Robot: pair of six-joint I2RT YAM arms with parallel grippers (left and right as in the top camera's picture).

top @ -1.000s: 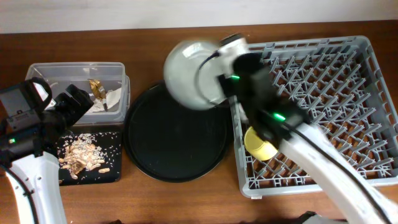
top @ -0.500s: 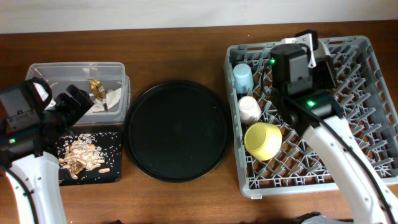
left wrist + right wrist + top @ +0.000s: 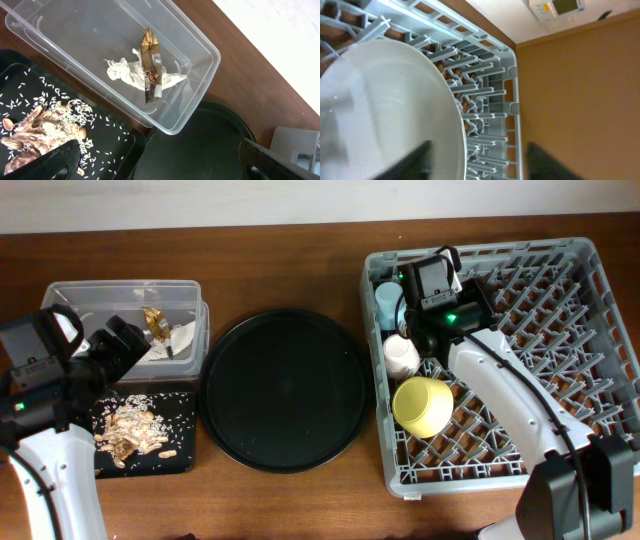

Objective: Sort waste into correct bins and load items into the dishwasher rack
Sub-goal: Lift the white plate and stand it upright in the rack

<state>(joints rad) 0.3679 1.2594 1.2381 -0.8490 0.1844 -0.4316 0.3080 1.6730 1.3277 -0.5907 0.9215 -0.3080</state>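
The right gripper [image 3: 482,165] is showing up as just two blurry dark fingers [image 3: 415,160], so I can't tell whether it's gripping the pale plate [image 3: 385,110], which is filling that view's left and getting cut off. Overhead, the arm [image 3: 500,390] is covering that spot at the rack's [image 3: 560,330] far-left corner. The left gripper [image 3: 159,150] is hanging wide open above the clear box [image 3: 200,70] and black tray [image 3: 12,65]. Brown wooden table [image 3: 300,500]; tan wall [image 3: 575,100] behind.
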